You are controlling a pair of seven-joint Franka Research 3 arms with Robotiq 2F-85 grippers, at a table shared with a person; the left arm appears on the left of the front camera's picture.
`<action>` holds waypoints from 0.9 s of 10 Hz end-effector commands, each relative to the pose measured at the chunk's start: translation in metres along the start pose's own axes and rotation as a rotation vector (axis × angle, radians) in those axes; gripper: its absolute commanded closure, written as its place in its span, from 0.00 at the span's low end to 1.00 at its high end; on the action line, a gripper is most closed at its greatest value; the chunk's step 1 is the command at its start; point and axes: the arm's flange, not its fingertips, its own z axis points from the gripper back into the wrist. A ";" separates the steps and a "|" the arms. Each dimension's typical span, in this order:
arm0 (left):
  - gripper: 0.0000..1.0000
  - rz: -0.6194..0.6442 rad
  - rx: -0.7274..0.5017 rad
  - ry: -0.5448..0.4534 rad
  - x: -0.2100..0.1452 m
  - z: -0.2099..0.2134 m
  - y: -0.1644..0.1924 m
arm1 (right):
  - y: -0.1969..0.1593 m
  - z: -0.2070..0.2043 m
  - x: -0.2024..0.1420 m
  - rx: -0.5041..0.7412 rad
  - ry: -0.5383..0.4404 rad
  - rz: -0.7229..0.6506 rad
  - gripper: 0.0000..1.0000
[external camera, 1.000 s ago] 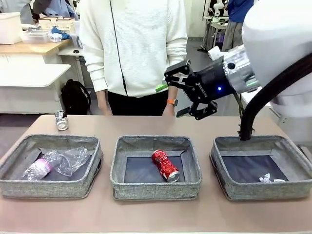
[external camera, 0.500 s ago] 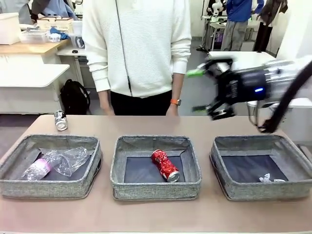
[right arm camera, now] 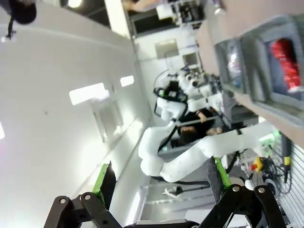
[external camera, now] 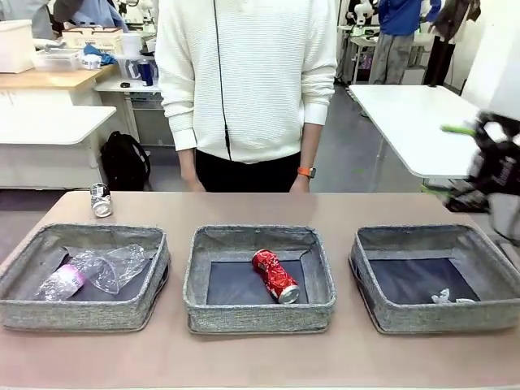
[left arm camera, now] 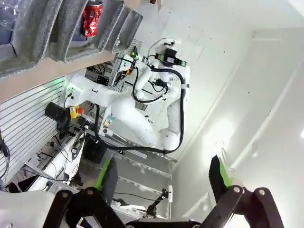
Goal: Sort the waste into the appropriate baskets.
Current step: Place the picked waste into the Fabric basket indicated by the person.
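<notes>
Three baskets sit before us in the front view: bottles (external camera: 93,272) in the left basket (external camera: 83,313), the red can (external camera: 275,275) in the middle basket (external camera: 258,313), a white scrap (external camera: 448,297) in the right basket (external camera: 439,317), while the dark can (external camera: 101,200) waits unsorted on the table (external camera: 244,357) and our right gripper (external camera: 486,166) has swung away to the right edge, empty. From the left wrist, our left gripper (left arm camera: 164,173) hangs with fingers spread on nothing. From the right wrist, fingers likewise stand apart and empty, so that dark can looks to be our last job.

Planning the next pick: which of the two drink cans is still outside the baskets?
The dark drink can, lying on the bare table behind the left basket. The red drink can already lies inside the middle basket.
</notes>
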 end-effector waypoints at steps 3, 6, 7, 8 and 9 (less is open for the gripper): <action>0.00 -0.150 -0.112 -0.246 0.002 0.008 -0.006 | -0.015 0.039 -0.005 -0.024 -0.050 -0.008 0.00; 0.00 -0.023 -0.026 -0.039 -0.003 0.009 -0.005 | -0.015 0.039 -0.005 -0.024 -0.050 -0.008 0.00; 0.00 -0.023 -0.026 -0.039 -0.003 0.009 -0.005 | -0.015 0.039 -0.005 -0.024 -0.050 -0.008 0.00; 0.00 -0.023 -0.026 -0.039 -0.003 0.009 -0.005 | -0.015 0.039 -0.005 -0.024 -0.050 -0.008 0.00; 0.00 -0.023 -0.026 -0.039 -0.003 0.009 -0.005 | -0.015 0.039 -0.005 -0.024 -0.050 -0.008 0.00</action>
